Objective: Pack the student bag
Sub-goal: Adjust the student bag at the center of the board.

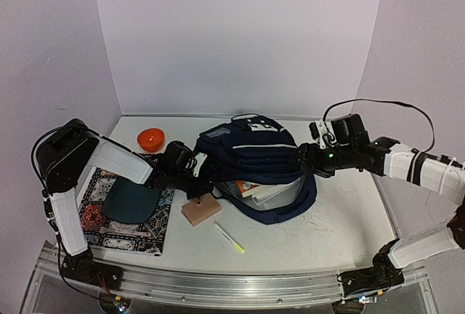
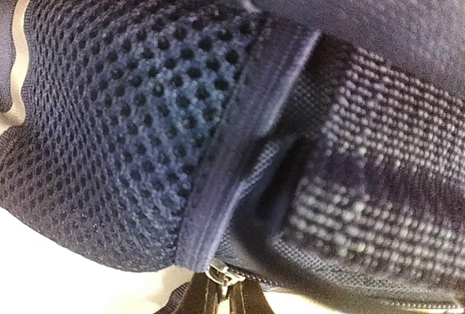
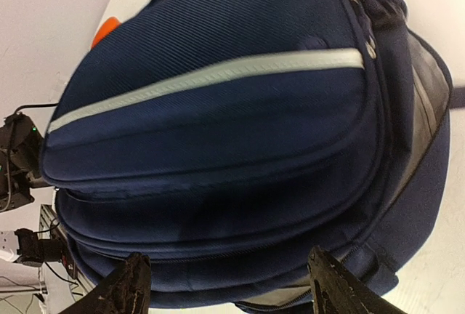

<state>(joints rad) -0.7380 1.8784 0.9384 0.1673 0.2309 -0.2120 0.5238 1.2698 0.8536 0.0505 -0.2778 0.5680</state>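
Ribbed navy student bag [image 1: 254, 147] sits mid worktop [image 1: 312, 234] with its mouth gaping toward the near edge, round orange bowl [image 1: 150, 138], patterned mat [image 1: 123, 234], pink block [image 1: 200, 209] and thin pen [image 1: 229, 238] scattered off its left, left tool [image 1: 197, 168] pressed together against its mesh side, right tool [image 3: 227, 257] spread at its right flank.

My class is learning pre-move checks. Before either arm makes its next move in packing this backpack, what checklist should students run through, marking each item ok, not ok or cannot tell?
1. Left gripper shut against the student bag's left side: ok.
2. Left gripper actually pinching fabric: cannot tell.
3. Right gripper open and facing the bag: ok.
4. Bag mouth open toward the arms, with a book showing inside: ok.
5. Everything packed: not ok. The pink block, pen and patterned mat lie outside the bag.
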